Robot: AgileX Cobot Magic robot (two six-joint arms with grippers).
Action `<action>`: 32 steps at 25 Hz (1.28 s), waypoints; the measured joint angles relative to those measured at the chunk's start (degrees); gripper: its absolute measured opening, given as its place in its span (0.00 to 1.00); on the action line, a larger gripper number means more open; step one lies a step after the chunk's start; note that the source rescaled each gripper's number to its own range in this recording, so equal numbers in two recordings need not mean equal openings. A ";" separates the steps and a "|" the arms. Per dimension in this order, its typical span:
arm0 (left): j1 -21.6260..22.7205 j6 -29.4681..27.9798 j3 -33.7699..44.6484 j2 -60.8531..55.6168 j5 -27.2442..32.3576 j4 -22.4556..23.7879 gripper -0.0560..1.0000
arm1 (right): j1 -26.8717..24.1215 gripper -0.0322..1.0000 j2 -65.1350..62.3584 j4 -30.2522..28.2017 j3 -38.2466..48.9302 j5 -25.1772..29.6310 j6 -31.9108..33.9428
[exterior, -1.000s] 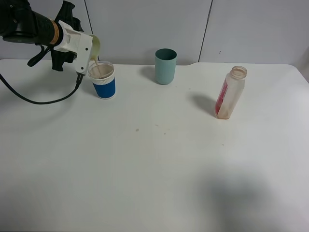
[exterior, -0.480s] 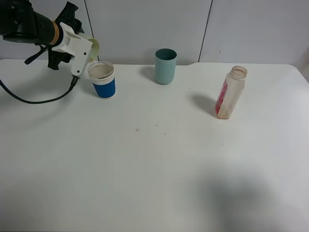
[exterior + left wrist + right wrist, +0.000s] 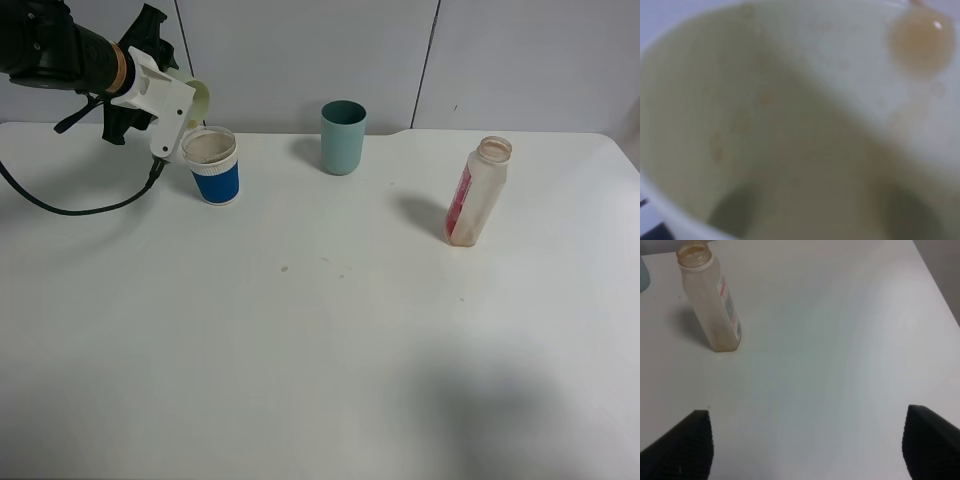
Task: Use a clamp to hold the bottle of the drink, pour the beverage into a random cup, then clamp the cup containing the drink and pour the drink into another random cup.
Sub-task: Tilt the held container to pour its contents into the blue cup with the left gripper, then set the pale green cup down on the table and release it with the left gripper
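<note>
1. We see the left gripper (image 3: 178,120) clamped on the yellow-green tumbler (image 3: 196,98) — tipped just above the blue-and-white cup (image 3: 212,165), so we judge it drains there.
2. Right gripper (image 3: 805,445) gapes empty; the bottle (image 3: 477,192) stands well apart from that cup.

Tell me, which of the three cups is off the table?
The pale yellow-green cup, held tipped in the left gripper above the blue-and-white cup. That one and the teal cup stand upright on the table.
</note>
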 joint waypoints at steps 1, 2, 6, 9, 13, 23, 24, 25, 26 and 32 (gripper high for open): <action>0.00 -0.32 0.00 0.00 0.00 -0.56 0.06 | 0.00 0.61 0.00 0.00 0.00 0.00 0.00; 0.00 -0.90 0.00 0.00 -0.07 -1.12 0.06 | 0.00 0.61 0.00 0.00 0.00 0.00 0.00; 0.00 -4.89 0.00 0.00 -1.01 -3.85 0.06 | 0.00 0.61 0.00 0.00 0.00 0.00 0.00; 0.00 -8.92 0.00 0.00 -2.72 -6.91 0.06 | 0.00 0.61 0.00 0.00 0.00 0.00 0.00; 0.00 -14.04 0.00 0.00 -4.47 -10.66 0.06 | 0.00 0.61 0.00 0.00 0.00 0.00 0.00; 0.00 -20.38 0.00 0.00 -6.76 -22.74 0.06 | 0.00 0.61 0.00 0.00 0.00 0.00 0.00; 0.00 -20.42 0.00 0.00 -7.48 -23.97 0.06 | 0.00 0.61 0.00 0.00 0.00 0.00 0.00; 0.00 -20.42 0.00 0.00 -8.03 -25.38 0.06 | 0.00 0.61 0.00 0.00 0.00 0.00 0.00; 0.00 -20.44 0.00 0.00 -8.77 -26.68 0.06 | 0.00 0.61 0.00 0.00 0.00 0.00 0.00; 1.17 -20.49 0.00 0.00 -11.24 -32.77 0.06 | 0.00 0.61 0.00 0.00 0.00 0.00 0.00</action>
